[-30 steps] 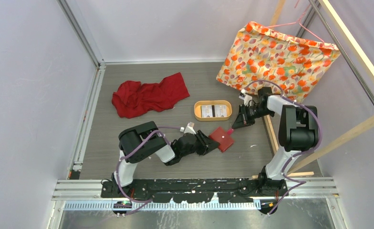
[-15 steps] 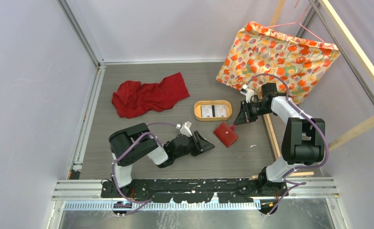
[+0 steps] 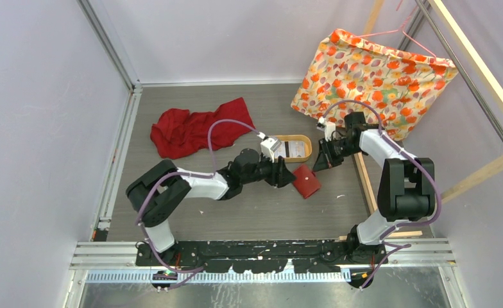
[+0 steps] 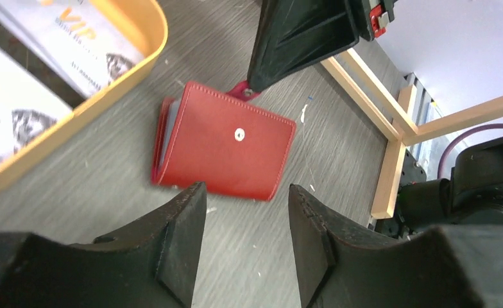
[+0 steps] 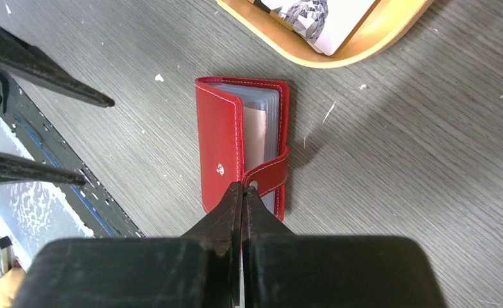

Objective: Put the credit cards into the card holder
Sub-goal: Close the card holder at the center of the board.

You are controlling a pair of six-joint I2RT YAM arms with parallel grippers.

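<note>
The red card holder [image 3: 305, 181] lies on the table, its cover partly lifted, clear pockets showing [image 5: 220, 141]. My right gripper [image 3: 314, 168] is shut on its snap tab [image 5: 268, 176], pinching the tab's end [image 5: 242, 187]. My left gripper [image 3: 286, 174] is open and empty, just left of the card holder [image 4: 226, 151], low over the table [image 4: 246, 212]. The credit cards [image 3: 287, 149], pale with dark print, lie in the oval tan tray [image 3: 265, 149]; they also show in the left wrist view [image 4: 63, 48].
A crumpled red cloth [image 3: 197, 127] lies at the back left. A floral cloth bag [image 3: 371, 80] hangs at the back right. A wooden bar [image 3: 363, 179] runs along the table's right side. Metal rails edge the left and front.
My left arm has moved up and slightly forward, beside the tray and card holder. The right gripper has kept hold of the tab; the card holder has shifted slightly.
</note>
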